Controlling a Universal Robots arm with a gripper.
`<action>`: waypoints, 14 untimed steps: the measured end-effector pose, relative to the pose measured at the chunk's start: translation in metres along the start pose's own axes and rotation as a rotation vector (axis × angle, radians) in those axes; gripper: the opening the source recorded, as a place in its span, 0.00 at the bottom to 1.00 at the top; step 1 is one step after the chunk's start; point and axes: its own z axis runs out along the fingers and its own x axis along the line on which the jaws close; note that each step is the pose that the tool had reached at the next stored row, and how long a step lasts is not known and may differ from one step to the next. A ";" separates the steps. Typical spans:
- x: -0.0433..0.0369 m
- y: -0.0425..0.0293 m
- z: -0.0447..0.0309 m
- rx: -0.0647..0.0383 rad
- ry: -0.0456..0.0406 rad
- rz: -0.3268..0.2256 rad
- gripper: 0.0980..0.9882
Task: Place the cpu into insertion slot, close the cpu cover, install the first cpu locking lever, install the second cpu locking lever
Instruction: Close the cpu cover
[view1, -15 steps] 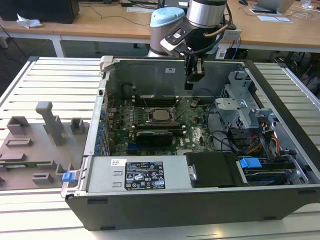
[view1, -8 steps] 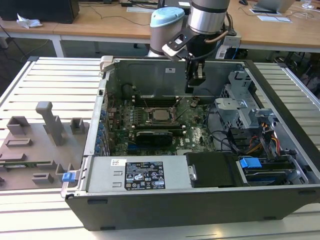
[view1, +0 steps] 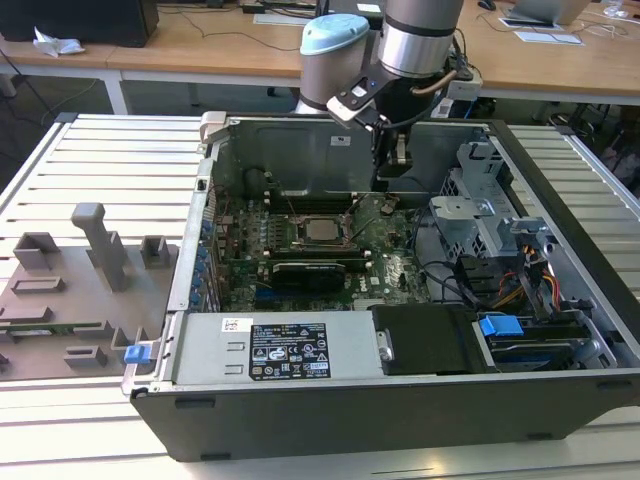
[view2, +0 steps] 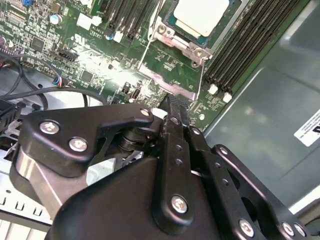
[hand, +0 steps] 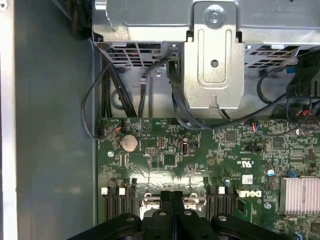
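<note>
The cpu lies flat in the insertion slot on the green motherboard. The silvery cpu cover frames the chip's edges. Two thin wire levers run beside the socket; I cannot tell whether they are latched. My gripper hangs over the board on the exterior view's right of the socket, towards the case's rear wall. Its black fingers are pressed together with nothing between them.
A metal drive cage with dark cables stands on the exterior view's right of the gripper. The case's rear wall is close behind. Black memory slots flank the socket. A grey fixture plate lies outside the case.
</note>
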 end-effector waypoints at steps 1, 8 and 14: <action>0.0000 0.0031 0.0009 0.001 -0.0002 0.000 0.01; 0.0002 0.0133 0.0101 0.006 0.0000 0.000 0.01; 0.0003 0.0137 0.0232 0.007 0.0000 0.000 0.01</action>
